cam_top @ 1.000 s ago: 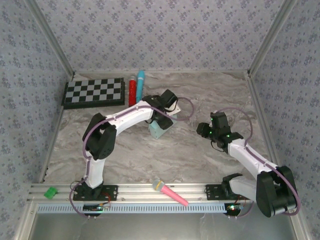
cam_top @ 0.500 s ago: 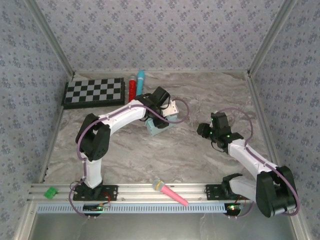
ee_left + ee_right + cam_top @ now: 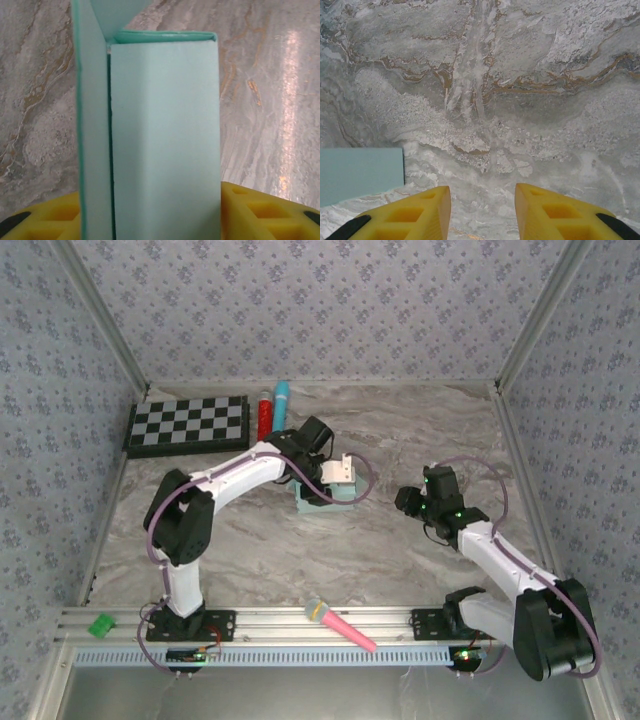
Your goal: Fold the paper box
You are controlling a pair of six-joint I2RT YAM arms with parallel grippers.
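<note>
The paper box point(image 3: 322, 502), pale mint-blue and partly folded, lies on the marble table near the middle. My left gripper point(image 3: 337, 476) reaches down onto it from the left. In the left wrist view the paper box point(image 3: 165, 140) stands between my yellow fingers point(image 3: 260, 212), touching both, with one flap point(image 3: 92, 125) upright along its left side. The left gripper point(image 3: 150, 220) is shut on it. My right gripper point(image 3: 408, 498) hovers to the right of the box, apart from it. In the right wrist view that gripper point(image 3: 482, 210) is open over bare marble, with a corner of the box point(image 3: 360, 172) at the left.
A checkerboard point(image 3: 188, 424) lies at the back left, with a red tube point(image 3: 265, 418) and a cyan tube point(image 3: 281, 400) beside it. A pink marker-like stick point(image 3: 342, 626) rests on the front rail and a green piece point(image 3: 101, 624) sits at its left end.
My left wrist has turned and shifted slightly left, bringing the box from a tilted pose to lie squarer on the table. Its jaws have narrowed a little. The right arm has barely moved.
</note>
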